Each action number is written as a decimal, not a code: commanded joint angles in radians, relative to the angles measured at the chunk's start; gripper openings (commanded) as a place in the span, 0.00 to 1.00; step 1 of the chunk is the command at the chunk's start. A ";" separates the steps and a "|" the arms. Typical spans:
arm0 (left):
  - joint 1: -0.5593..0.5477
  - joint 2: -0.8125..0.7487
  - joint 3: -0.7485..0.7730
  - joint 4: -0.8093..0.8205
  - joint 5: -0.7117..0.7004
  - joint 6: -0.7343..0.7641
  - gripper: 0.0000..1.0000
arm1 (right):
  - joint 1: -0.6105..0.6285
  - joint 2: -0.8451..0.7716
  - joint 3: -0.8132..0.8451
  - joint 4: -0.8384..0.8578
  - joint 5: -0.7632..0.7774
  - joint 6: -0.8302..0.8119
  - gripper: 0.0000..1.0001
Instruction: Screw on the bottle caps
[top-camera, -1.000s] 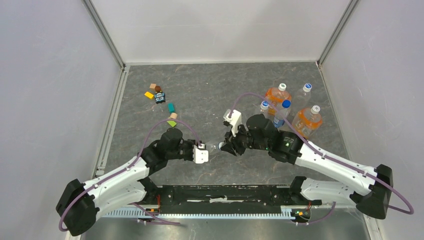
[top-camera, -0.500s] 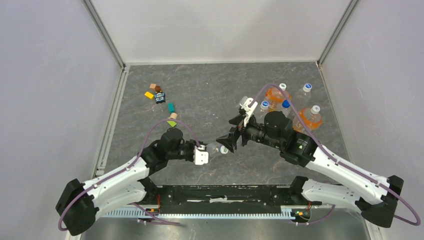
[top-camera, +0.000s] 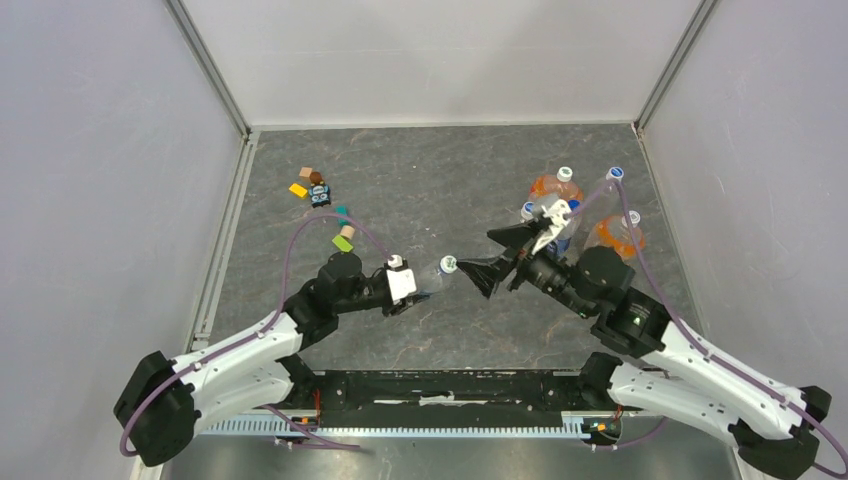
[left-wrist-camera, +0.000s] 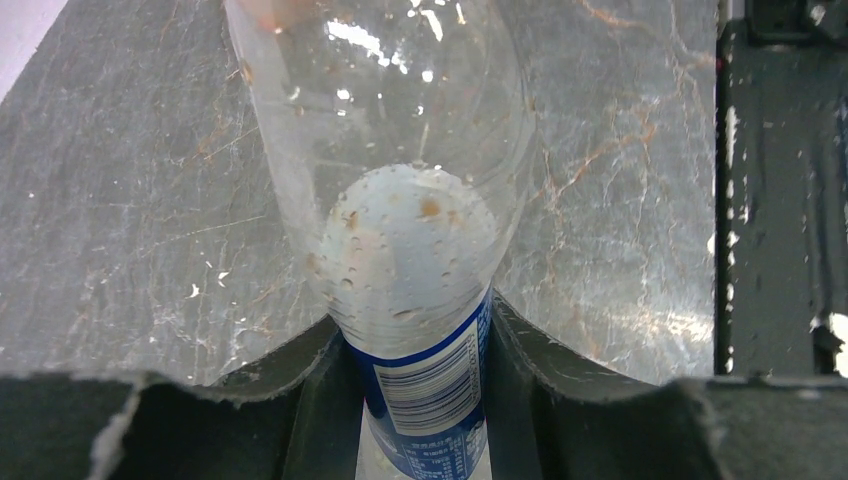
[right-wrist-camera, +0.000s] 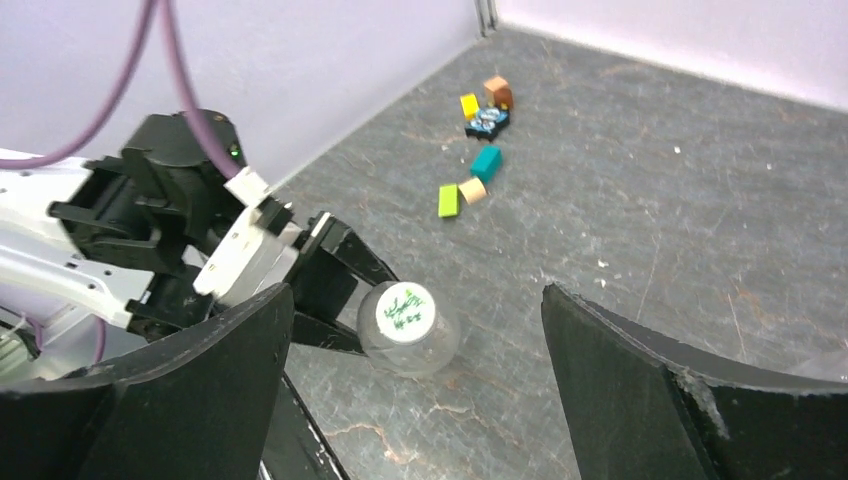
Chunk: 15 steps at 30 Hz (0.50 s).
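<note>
One bottle sits clamped at its label in our left claw. Its cap lies just ahead of our right claw, whose jaws gape wide. We judge a square regrip on the cap's rim best, twisting while the left holds firm.

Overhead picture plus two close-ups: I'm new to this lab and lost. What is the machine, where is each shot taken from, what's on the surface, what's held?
Two robot arms share a grey table. The overhead picture shows both; each close-up comes from a wrist camera. The left arm grips a clear blue-labelled bottle in its jaws, white cap on its neck. The right arm has jaws wide open, empty, facing that cap. Far left lie small coloured blocks and a toy figure; far right stand more bottles, two holding orange liquid.
</note>
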 joint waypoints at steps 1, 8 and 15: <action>0.000 0.012 -0.016 0.156 0.012 -0.178 0.47 | 0.000 -0.101 -0.121 0.256 -0.095 -0.051 0.98; 0.000 -0.015 -0.024 0.203 0.022 -0.208 0.47 | -0.001 0.018 -0.090 0.284 -0.205 -0.067 0.98; 0.000 -0.044 -0.032 0.214 0.022 -0.207 0.46 | -0.001 0.143 -0.059 0.320 -0.179 -0.088 0.94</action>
